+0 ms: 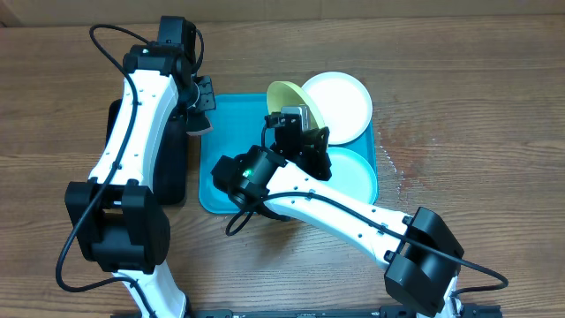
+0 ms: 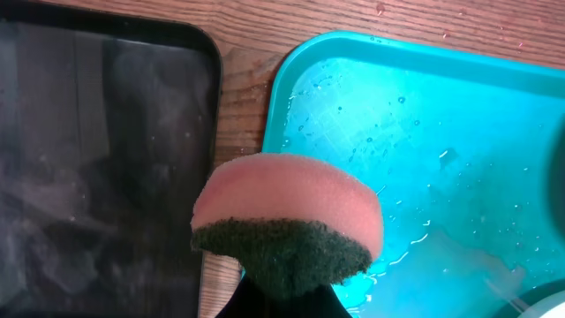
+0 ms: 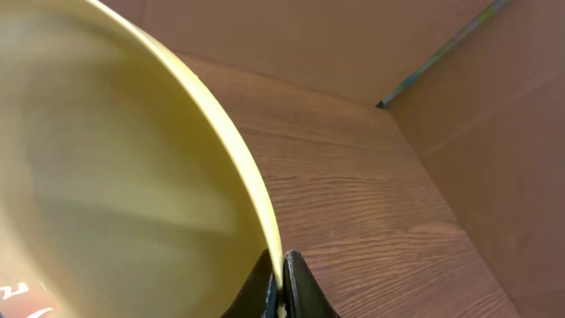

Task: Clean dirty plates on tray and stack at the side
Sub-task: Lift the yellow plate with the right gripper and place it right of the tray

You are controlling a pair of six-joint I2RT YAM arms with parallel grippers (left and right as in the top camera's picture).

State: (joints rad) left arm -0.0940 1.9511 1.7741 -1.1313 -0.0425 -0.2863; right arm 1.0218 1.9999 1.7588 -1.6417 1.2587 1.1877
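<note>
evidently the robot is scrubbing plate 1 of 3: the right jaws are pinching shut on the rim of the yellow-green plate [image 1: 287, 99], tilting it up over the teal tray [image 1: 231, 132], while the left jaws are clamping a pink sponge [image 2: 287, 208] just beside the tray's left rim. next, i reckon, the sponge is needing to cross to that plate's face. the white plate [image 1: 340, 102] and blue-mint plate [image 1: 353, 172] are lying at the tray's right side.
</note>
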